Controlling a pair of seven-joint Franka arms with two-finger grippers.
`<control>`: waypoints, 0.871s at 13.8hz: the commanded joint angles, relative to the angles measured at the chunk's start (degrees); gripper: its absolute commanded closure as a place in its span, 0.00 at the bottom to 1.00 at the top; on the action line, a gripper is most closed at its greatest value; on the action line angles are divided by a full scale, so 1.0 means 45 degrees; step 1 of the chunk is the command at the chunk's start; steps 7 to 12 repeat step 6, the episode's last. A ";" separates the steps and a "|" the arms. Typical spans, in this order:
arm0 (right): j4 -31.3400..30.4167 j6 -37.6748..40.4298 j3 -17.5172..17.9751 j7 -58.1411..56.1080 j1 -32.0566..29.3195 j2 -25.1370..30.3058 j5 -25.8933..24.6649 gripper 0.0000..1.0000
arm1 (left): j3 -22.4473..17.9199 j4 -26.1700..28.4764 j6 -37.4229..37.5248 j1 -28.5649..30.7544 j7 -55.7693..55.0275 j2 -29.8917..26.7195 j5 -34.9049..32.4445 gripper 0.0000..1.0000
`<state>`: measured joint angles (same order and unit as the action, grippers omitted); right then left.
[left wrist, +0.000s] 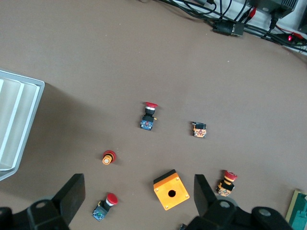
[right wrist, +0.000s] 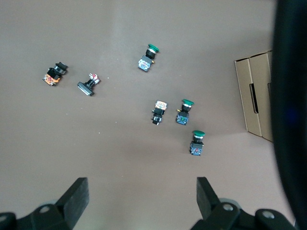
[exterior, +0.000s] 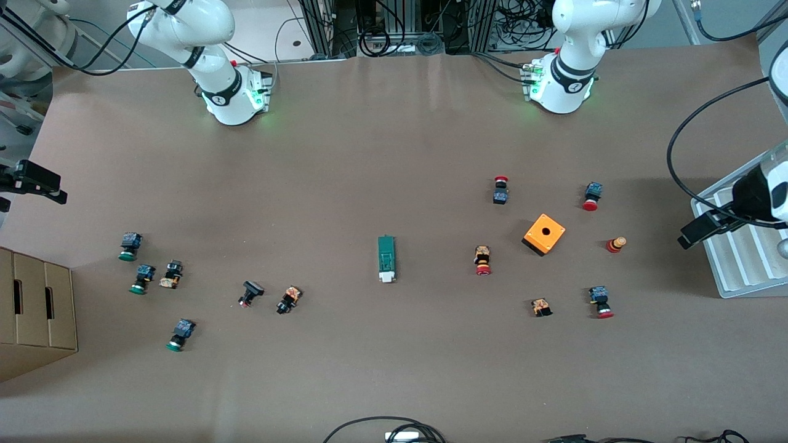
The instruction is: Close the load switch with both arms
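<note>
The narrow green load switch [exterior: 386,259] with its white sliding piece lay mid-surface, well clear of every edge, the white end toward the front camera. The left gripper [left wrist: 139,201] hung wide and empty above the orange box with a hole [left wrist: 171,189]. The right gripper [right wrist: 142,199], equally wide, hung over bare brown surface [exterior: 369,154] near green-capped push buttons [right wrist: 197,143]. No writing was legible.

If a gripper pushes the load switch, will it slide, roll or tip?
The load switch lies flat and long on the paper-covered table, so it probably slides, not rolls or tips. Being small and unanchored, it likely skids or pivots when pushed at one end. It looks rigid.
</note>
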<state>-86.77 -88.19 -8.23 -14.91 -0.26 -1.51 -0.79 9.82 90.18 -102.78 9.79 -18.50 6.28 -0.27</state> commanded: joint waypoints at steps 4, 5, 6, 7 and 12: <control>0.0005 -0.0188 -0.0045 0.0071 0.0039 0.0003 0.0255 0.00 | -0.0678 -0.0137 0.0340 0.0012 0.1748 -0.0126 0.0274 0.00; 0.0005 -0.0188 -0.0045 0.0071 0.0039 0.0003 0.0255 0.00 | -0.0678 -0.0137 0.0340 0.0012 0.1749 -0.0126 0.0255 0.00; 0.0024 -0.0207 -0.0045 0.0071 0.0039 0.0003 0.0255 0.00 | -0.0698 -0.0137 0.0360 0.0012 0.1729 -0.0126 0.0255 0.00; 0.0024 -0.0207 -0.0045 0.0071 0.0039 0.0003 0.0255 0.00 | -0.0698 -0.0137 0.0360 0.0012 0.1729 -0.0126 0.0255 0.00; 0.0024 -0.0207 -0.0045 0.0071 0.0039 0.0003 0.0255 0.00 | -0.0698 -0.0137 0.0360 0.0012 0.1729 -0.0126 0.0255 0.00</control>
